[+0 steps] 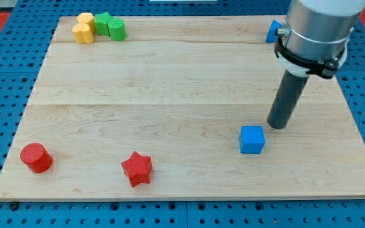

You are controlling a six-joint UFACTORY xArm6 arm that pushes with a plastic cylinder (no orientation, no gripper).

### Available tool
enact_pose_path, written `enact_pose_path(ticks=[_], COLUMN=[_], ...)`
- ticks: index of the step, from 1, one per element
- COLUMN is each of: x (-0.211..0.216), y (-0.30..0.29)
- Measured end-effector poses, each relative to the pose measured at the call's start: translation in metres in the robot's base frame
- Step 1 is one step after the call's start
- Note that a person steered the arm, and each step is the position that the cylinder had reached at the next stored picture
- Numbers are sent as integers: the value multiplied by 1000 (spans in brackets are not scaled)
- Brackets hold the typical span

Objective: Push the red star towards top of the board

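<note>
**Rod tip beside the blue cube, red star far off at the board's lower edge**

Blocks lie scattered across the pale wooden board [170,82], and we find our arm over its right half. We carry no gripper at all, only a straight dark rod hanging from a grey cylindrical housing [315,28], so nothing is grasped or clenched. My tip [276,126] rests on the wood just above and to the view's right of the blue cube-shaped block [252,139]; the two look very close, though we cannot tell whether they touch.

The red star-shaped block [137,168] sits near the view's bottom edge, left of centre and well apart from my tip, with the blue cube lying between them. Further towards the view's left, close to the bottom left corner, stands the red cylinder block [36,158], apart from the star.

At the view's top left we see a tight cluster: two yellow blocks [84,29] of rounded shape, one against the other, then a green star-like block [102,23] touching them, and a green cylinder-like block [116,29] pressed to its right side. Their exact outlines are hard to make out.

Near the top right corner, another blue block [273,31] peeks out from behind the housing; most of it is hidden, so we cannot name its shape. Around the board lies a blue perforated table surface [5,82].
</note>
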State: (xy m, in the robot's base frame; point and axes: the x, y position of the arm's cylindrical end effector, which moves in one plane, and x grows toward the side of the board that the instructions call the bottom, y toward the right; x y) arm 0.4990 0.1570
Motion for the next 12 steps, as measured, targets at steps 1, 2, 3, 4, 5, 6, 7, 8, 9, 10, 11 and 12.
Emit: enact_pose_path(ticks=[1,2,3,4,5,6,7,8,9,10,11,12], x=[21,60,44,-15,-58,-91,-100,-114,-153,-173,-142,-103], y=[51,-4,-69,-69,-30,-5,39,62,61,63,58,48])
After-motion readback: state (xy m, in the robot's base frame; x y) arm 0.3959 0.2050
